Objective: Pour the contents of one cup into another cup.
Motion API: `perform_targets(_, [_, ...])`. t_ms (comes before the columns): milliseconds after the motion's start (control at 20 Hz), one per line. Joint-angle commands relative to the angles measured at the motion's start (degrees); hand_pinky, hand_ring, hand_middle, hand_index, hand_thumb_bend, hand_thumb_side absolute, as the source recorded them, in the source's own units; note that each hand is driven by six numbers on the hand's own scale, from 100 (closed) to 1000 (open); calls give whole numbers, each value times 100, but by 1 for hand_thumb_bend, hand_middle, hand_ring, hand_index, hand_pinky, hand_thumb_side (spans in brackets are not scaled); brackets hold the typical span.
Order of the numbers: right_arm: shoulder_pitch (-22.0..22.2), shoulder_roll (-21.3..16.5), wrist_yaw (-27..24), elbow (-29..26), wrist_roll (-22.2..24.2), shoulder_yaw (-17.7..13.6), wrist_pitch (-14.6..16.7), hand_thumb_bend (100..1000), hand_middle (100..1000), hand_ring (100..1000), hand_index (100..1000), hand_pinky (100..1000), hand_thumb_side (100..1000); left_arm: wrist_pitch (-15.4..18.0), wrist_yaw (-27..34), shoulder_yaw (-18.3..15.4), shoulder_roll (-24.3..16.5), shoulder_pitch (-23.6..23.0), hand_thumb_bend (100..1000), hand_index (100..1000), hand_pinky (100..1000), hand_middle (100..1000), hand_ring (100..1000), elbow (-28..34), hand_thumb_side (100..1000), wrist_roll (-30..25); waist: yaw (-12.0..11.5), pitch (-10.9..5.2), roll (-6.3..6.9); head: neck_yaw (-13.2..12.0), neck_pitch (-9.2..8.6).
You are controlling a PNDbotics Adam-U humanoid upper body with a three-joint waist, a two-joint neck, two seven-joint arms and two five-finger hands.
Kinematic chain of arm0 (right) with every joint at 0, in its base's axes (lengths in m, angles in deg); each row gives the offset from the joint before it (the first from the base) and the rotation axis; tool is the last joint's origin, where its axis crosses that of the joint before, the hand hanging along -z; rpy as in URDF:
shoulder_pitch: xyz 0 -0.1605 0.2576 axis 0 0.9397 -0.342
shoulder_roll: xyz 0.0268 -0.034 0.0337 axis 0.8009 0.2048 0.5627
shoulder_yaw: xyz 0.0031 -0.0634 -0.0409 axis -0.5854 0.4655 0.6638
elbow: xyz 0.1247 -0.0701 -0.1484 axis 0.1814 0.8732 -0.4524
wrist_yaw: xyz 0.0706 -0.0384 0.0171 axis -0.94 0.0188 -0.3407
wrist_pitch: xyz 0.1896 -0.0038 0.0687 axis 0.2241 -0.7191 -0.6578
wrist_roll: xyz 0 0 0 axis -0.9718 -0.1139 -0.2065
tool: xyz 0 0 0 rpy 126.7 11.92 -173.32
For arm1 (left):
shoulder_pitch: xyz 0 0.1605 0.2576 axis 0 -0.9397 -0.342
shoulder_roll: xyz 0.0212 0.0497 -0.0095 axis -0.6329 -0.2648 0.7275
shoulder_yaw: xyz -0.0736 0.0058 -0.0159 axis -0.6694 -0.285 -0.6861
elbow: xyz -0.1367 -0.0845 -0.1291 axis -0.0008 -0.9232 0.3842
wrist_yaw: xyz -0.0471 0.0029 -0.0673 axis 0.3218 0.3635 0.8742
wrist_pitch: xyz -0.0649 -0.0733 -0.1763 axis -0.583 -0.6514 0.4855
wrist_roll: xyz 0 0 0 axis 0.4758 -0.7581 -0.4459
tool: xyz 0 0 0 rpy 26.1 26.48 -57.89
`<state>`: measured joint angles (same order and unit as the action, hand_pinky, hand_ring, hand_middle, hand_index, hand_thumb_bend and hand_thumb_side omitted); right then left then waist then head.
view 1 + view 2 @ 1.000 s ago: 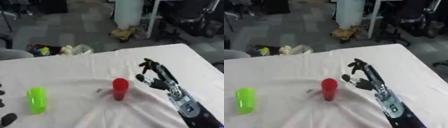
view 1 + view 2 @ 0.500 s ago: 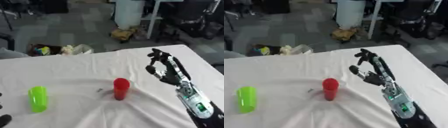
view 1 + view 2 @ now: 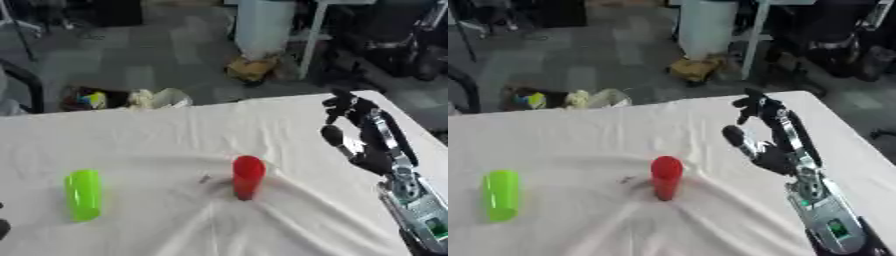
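1. The right hand (image 3: 773, 150) is raised above the white tablecloth (image 3: 623, 220) at the right side of the table, its arm coming up from the lower right corner. Its fingers (image 3: 754, 104) are spread and curled round toward the thumb, and the thumb (image 3: 735, 136) stands apart from them. It holds nothing.
2. The red cup (image 3: 665, 178) stands upright on the cloth, to the left of the right hand and a little nearer the robot. It is near the thumb side of the hand but clear of it, with bare cloth between them.
3. The green cup (image 3: 84, 194) is well apart from the right hand, far to its left near the table's left edge. Whether it stands or lies on the cloth cannot be told.
4. A small dark speck (image 3: 204, 178) lies on the cloth just to the left of the red cup, on the side away from the hand.
5. The cloth is creased into folds that run out from the foot of the red cup toward the near edge.
6. A dark shape at the lower left corner of the left eye view may be part of the left hand (image 3: 3, 227); its fingers cannot be made out.
7. No brand, label or writing can be read on either cup, on the cloth or on the arm.
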<state>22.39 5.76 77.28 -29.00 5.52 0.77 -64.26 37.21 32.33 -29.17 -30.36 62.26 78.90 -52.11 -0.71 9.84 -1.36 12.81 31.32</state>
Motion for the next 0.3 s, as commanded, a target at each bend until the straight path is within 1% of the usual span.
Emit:
perform_targets(50, [10, -54, -13, -174, -61, -112, -10, 654, 425, 947, 691, 751, 656, -5, 29, -100, -5, 11, 973, 770, 626, 583, 453, 121, 662, 54, 4, -96, 20, -71, 69])
perform_targets(150, [43, -25, -8, -190, -86, -135, -12, 651, 422, 945, 689, 747, 655, -18, 15, -114, 24, -13, 961, 768, 625, 582, 453, 119, 673, 84, -1, -102, 30, -107, 81])
perform_targets(300, [93, 18, 0, -192, -121, -164, -17, 642, 411, 937, 683, 737, 651, -27, 6, -112, 44, -24, 953, 769, 625, 584, 454, 122, 680, 118, 7, -114, 39, -202, 176])
